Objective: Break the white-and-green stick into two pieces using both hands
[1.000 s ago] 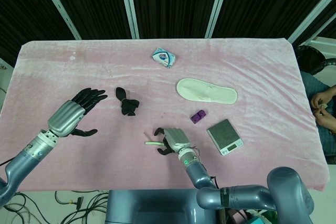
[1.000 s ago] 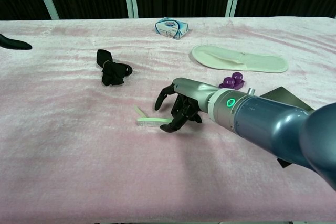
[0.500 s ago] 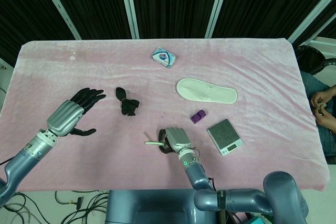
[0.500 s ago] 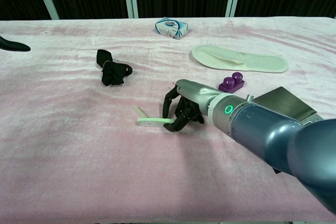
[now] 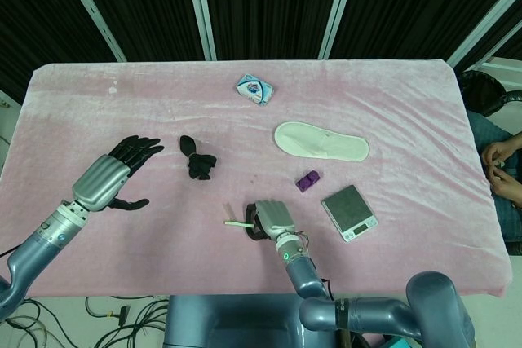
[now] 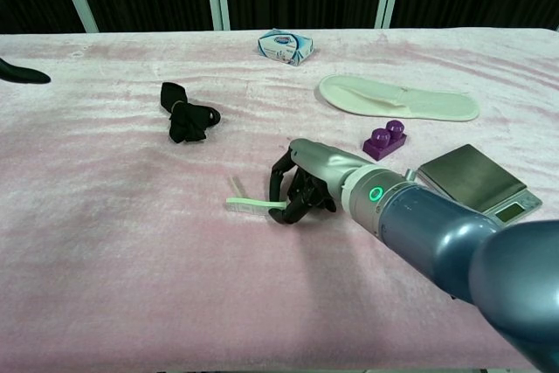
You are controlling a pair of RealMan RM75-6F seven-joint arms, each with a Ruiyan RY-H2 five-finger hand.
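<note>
My right hand (image 6: 301,188) has curled tighter and now pinches one end of the stick (image 6: 254,203), which lies on the cloth (image 5: 408,112); my left hand (image 5: 110,177) stays spread, well apart, so no break yet

pink tablecloth (image 5: 408,103), tissue packet (image 5: 254,89), white insole (image 5: 320,141), black strap (image 5: 196,158), purple block (image 5: 307,181), scale (image 5: 348,212)

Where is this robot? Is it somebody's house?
Probably not a house. It looks like a robot test room: a table under a pink cloth holds a random mix of things, like a slipper and a small scale. Black curtains hang behind, and loose cables lie on the floor.
</note>
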